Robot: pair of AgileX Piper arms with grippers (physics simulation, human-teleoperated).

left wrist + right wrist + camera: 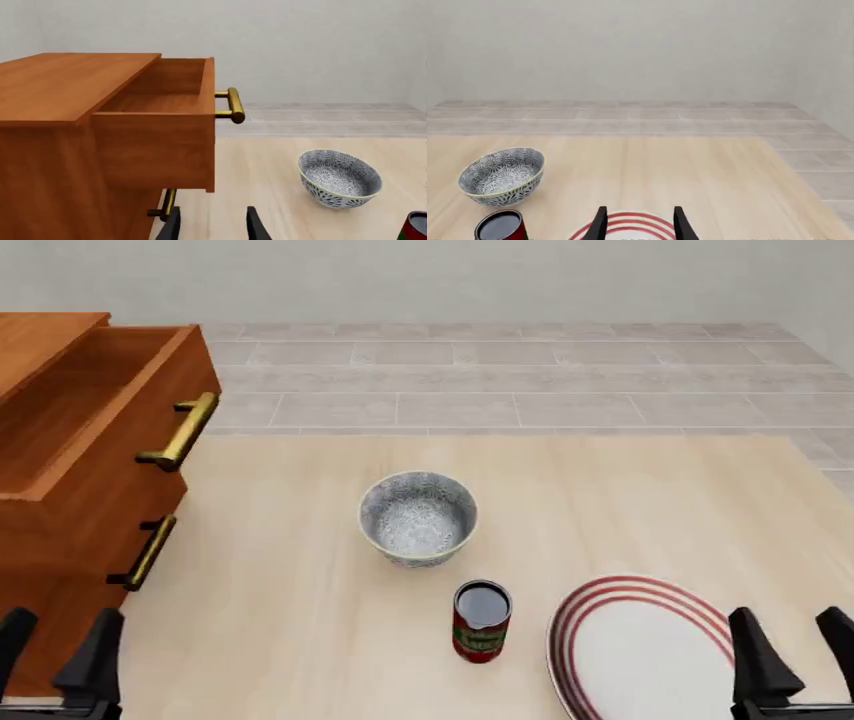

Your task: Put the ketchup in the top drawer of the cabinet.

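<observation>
Red cylindrical ketchup can (481,622) stands upright between my grey patterned bowl (418,518) and striped plate (641,650). Reddish-brown cabinet's (54,580) top drawer (100,420) is pulled out. My left gripper (54,655) and right gripper (790,650) hover, fingers spread, empty.

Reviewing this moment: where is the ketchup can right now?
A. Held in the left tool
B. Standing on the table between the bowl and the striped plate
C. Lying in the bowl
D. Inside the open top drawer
B: the ketchup stands upright on the table, just in front of the bowl and beside the striped plate; both tools are open and empty.
</observation>
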